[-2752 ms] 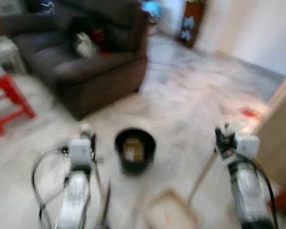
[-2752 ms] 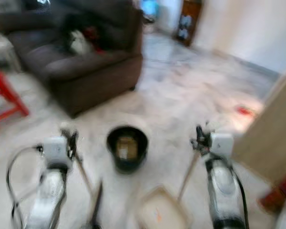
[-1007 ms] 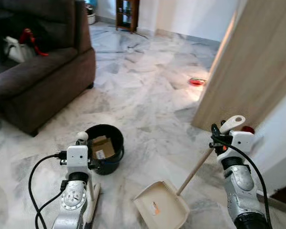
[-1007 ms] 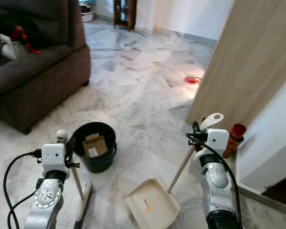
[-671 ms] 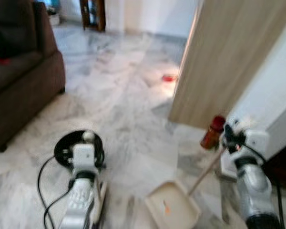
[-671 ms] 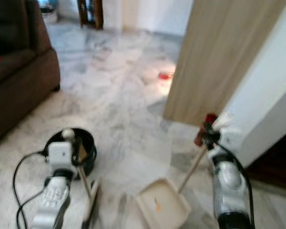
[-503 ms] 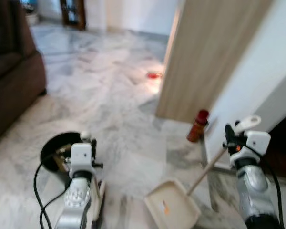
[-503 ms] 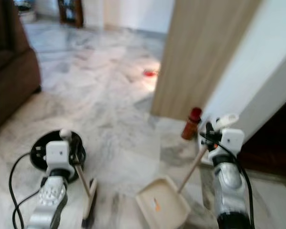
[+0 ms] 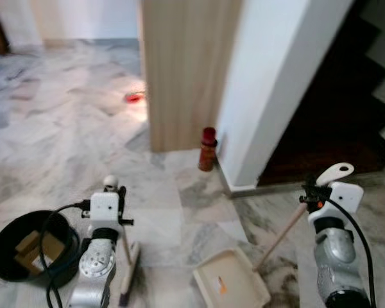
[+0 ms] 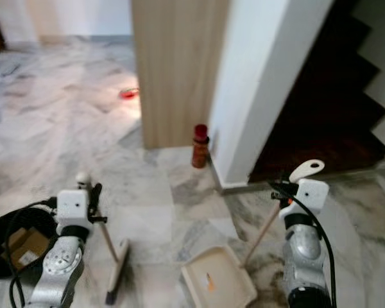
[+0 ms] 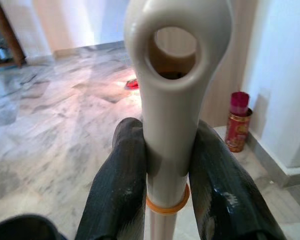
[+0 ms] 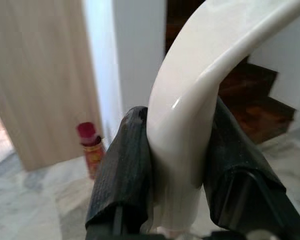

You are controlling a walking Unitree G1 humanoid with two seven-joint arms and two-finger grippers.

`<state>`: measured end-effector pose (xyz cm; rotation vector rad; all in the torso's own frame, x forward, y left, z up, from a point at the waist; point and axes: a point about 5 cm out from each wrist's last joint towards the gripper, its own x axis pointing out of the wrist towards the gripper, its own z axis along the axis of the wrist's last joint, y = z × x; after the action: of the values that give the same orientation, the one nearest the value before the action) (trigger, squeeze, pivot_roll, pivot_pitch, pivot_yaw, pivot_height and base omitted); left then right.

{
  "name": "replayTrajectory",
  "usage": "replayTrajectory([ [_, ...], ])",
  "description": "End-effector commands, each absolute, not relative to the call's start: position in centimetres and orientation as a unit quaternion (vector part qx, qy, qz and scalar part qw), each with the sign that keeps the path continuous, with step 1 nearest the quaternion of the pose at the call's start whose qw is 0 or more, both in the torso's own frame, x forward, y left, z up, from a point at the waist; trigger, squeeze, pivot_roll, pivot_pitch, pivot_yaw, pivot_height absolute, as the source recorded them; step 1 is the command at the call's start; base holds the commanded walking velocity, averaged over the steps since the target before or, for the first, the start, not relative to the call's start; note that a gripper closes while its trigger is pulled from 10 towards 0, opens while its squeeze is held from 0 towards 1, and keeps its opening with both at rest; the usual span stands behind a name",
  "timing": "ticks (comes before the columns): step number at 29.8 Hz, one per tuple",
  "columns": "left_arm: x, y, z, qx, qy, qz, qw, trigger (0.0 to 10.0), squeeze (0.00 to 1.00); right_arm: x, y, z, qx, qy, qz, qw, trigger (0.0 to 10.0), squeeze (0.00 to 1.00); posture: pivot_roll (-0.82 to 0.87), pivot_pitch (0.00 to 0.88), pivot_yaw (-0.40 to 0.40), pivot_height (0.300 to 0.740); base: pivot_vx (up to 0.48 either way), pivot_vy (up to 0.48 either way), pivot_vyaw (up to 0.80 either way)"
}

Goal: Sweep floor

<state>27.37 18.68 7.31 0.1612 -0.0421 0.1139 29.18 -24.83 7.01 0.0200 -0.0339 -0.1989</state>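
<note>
My left gripper (image 9: 120, 200) is shut on the cream broom handle (image 11: 171, 105), just below its hanging hole; both black fingers (image 11: 119, 192) press its sides. The broom head (image 9: 129, 268) rests on the marble floor beside my left arm. Low on the right, my right gripper (image 9: 309, 196) is shut on the white curved handle (image 12: 187, 125) of the cream dustpan (image 9: 231, 284). The pan lies flat on the floor between my arms, with a small orange speck in it.
A black bucket (image 9: 3, 268) holding cardboard scraps stands at the lower left. A red canister (image 9: 207, 149) stands at the foot of a wooden door panel (image 9: 179, 64) and a white wall (image 9: 269, 83). Dark stairs (image 9: 337, 109) rise on the right. A red scrap (image 9: 135, 97) lies farther off.
The camera has swung to the right: the sofa has left the picture, the bucket now shows at the lower left, and the white wall and stairs have come in. Both grips are unchanged.
</note>
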Motion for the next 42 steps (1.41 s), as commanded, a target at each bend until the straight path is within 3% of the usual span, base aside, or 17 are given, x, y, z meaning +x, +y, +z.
replayTrajectory([
  [1, 27.5, 19.1, 7.9, 0.091, -0.032, 0.062, 0.993, 10.0, 0.00, 29.7, -25.1, 8.0, 0.006, -0.042, -0.109, 0.993, 10.0, 0.00, 0.00, 0.000, -0.013, 0.740, 0.000, 0.000, -0.80],
  [14, 27.9, 19.3, 8.8, 0.101, -0.040, 0.043, 0.993, 10.0, 0.00, 30.0, -23.0, 7.5, 0.024, -0.041, -0.109, 0.993, 10.0, 0.00, 0.02, 0.000, -0.001, 0.740, 0.000, 0.000, -0.80],
  [21, 28.0, 18.7, 8.8, 0.102, -0.041, 0.041, 0.993, 10.0, 0.00, 30.5, -23.7, 8.1, 0.020, -0.046, -0.117, 0.992, 10.0, 0.00, 0.02, 0.000, -0.018, 0.740, 0.000, -0.236, -0.80],
  [42, 27.2, 18.9, 8.7, 0.096, -0.037, 0.051, 0.993, 10.0, 0.00, 30.6, -24.4, 8.8, 0.004, -0.053, -0.113, 0.992, 10.0, 0.00, -0.01, 0.000, -0.025, 0.740, 0.000, 0.000, -0.80],
])
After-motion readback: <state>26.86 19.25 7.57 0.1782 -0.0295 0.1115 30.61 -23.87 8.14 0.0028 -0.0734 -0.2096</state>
